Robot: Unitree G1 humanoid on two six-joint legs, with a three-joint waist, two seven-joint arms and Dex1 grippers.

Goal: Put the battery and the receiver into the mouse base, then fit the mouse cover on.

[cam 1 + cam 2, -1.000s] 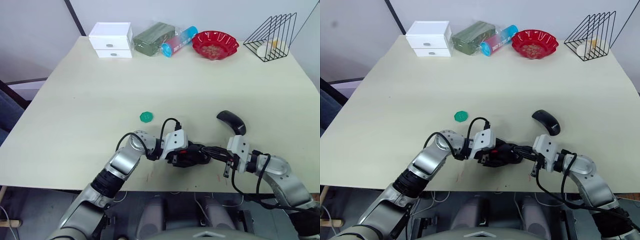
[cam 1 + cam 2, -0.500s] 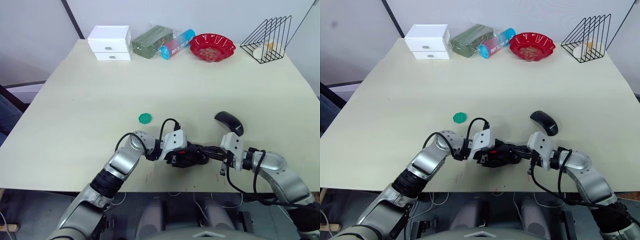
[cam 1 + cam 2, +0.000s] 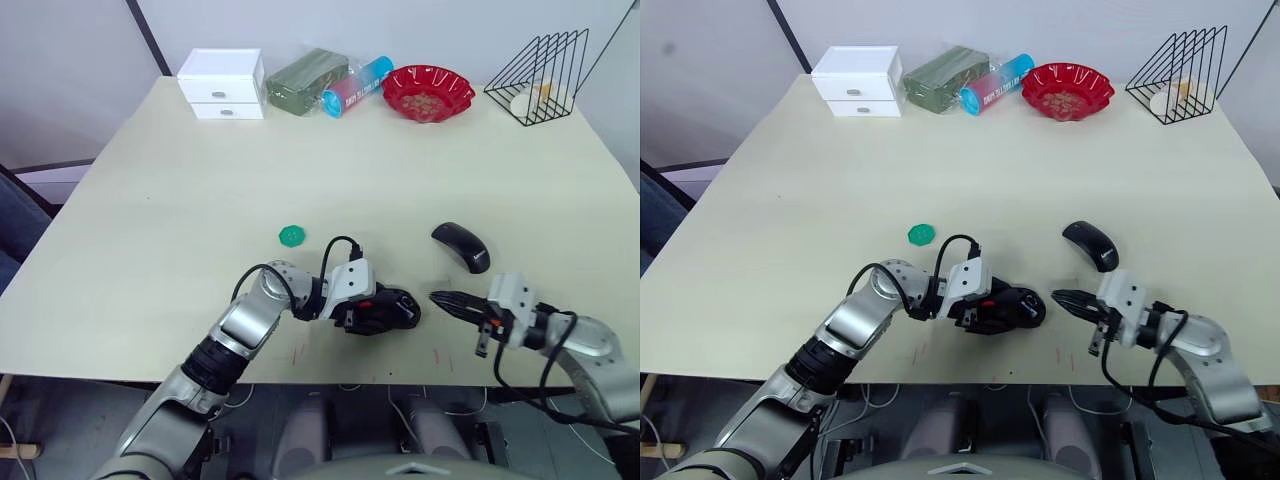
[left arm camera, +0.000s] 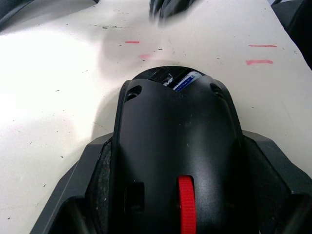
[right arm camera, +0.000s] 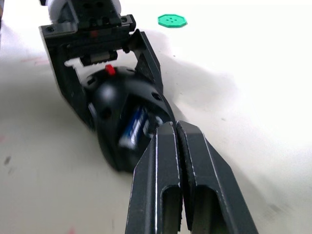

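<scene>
Battery (image 5: pixel 132 127) seated in mouse base (image 3: pixel 385 310), left gripper (image 3: pixel 372 310) jaws clamping base at bench front edge. Right gripper (image 3: pixel 447 301) jaws closed, empty. Mouse cover (image 3: pixel 461 246) near: light, smooth, slippery; grip across sides.

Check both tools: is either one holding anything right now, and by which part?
The left tool clamps the mouse base across its sides at the scroll-wheel end. The right tool is shut and empty.

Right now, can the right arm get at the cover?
Probably yes. The cover lies by itself on the table, just ahead of the right gripper, with nothing between them. That gripper is shut and empty, so it would need to open first. The left gripper holds the base.
</scene>
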